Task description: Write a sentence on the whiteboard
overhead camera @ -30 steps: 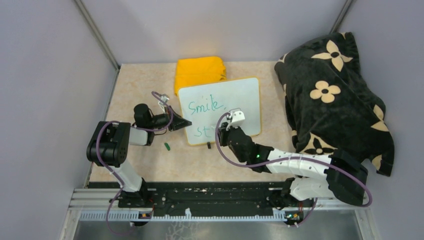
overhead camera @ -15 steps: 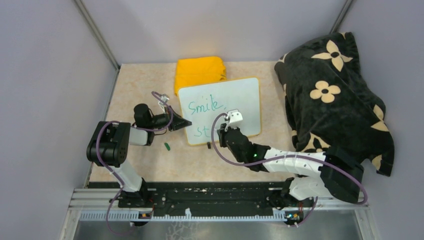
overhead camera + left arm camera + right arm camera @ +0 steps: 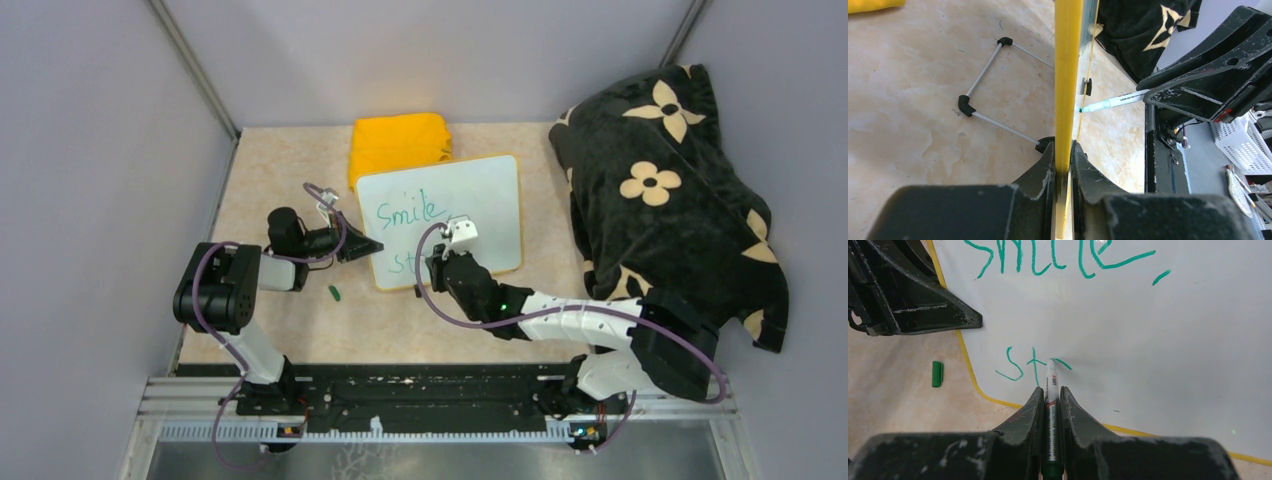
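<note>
The whiteboard (image 3: 480,195) with its yellow rim lies tilted at the table's middle. Green writing on it reads "Smile," (image 3: 405,212) with "st" (image 3: 1023,367) begun on a second line. My left gripper (image 3: 372,246) is shut on the board's left yellow edge (image 3: 1068,75). My right gripper (image 3: 432,268) is shut on a green marker (image 3: 1052,390), whose tip touches the board just right of the "t". The marker also shows in the left wrist view (image 3: 1110,102), tip at the board.
A folded yellow cloth (image 3: 400,142) lies behind the board. A black flowered blanket (image 3: 665,190) fills the right side. The green marker cap (image 3: 335,292) lies on the table left of the board's near corner. A wire stand (image 3: 985,90) shows under the board.
My right gripper with the marker has moved slightly left and down at the second line. The left gripper has kept its hold, unmoved.
</note>
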You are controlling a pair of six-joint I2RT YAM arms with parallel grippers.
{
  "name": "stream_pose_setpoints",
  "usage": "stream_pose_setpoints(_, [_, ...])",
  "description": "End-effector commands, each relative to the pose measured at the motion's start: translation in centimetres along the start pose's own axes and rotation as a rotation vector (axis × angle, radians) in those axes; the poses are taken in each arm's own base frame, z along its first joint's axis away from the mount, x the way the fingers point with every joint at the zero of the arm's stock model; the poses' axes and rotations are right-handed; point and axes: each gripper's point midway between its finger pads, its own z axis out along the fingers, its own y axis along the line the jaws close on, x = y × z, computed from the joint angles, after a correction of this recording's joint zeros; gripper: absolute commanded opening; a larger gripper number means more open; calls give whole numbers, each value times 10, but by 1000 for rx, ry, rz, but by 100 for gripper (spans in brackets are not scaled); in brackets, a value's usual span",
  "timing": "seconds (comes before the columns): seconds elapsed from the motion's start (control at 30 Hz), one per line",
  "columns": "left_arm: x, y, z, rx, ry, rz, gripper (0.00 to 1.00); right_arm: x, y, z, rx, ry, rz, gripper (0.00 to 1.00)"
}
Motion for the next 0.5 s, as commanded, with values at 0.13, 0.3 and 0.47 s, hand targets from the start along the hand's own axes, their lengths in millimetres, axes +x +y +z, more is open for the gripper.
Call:
stream_pose_setpoints(0.13, [9, 13, 3, -60, 12, -22, 0, 6, -8, 3, 27, 16, 5, 0])
stream_pose_setpoints(0.3, [10, 14, 3, -61, 13, -25, 0, 18, -17, -3, 39, 38, 8, 0])
stream_pose_setpoints(0.47, [10, 14, 3, -60, 13, -23, 0, 22, -24, -8, 55, 43, 1, 0])
